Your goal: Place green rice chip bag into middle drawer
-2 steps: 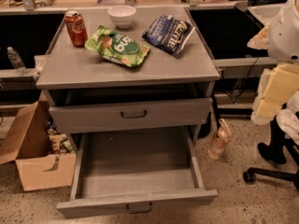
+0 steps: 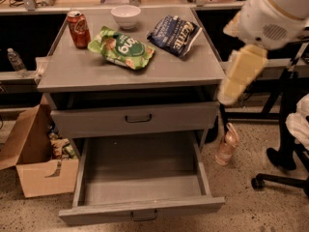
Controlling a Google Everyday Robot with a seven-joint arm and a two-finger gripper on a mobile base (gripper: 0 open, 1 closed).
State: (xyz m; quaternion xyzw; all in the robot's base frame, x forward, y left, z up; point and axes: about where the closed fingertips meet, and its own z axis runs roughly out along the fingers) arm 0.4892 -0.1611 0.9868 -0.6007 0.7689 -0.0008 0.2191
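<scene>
At R side of the grey cabinet, off its front-right corner, hangs the gripper [image 2: 235, 81]: a pale yellowish, blurred shape pointing down-left from the big white arm [image 2: 273, 13] at the upper R. It holds nothing that shows; it's fully open. It sits beside the cabinet, well above the top's level, not over the top and not over any drawer.

Nearest item on the cabinet top [image 2: 87, 74] is a dark blue chip bag [image 2: 175, 35], lying flat at back R. Left of it, near centre, the green rice chip bag [image 2: 123, 48] lies flat on the top, untouched and well apart from the gripper. Behind it a white bowl [image 2: 126, 16] stands upright; at back L a red soda can [image 2: 78, 29] stands upright, close beside the green bag's L end.

Below the top, the upper drawer [image 2: 96, 120] has a tall grey front w/ dark handle. Under it the middle drawer [image 2: 140, 168] is pulled far out, its grey tray bare, w/ a low front and small handle [image 2: 143, 216].

On the floor: a pinkish bottle [image 2: 227, 145] just R of the open drawer, a cardboard box [image 2: 29, 149] w/ clutter to the L, and a chair base [image 2: 285, 178] at far R.
</scene>
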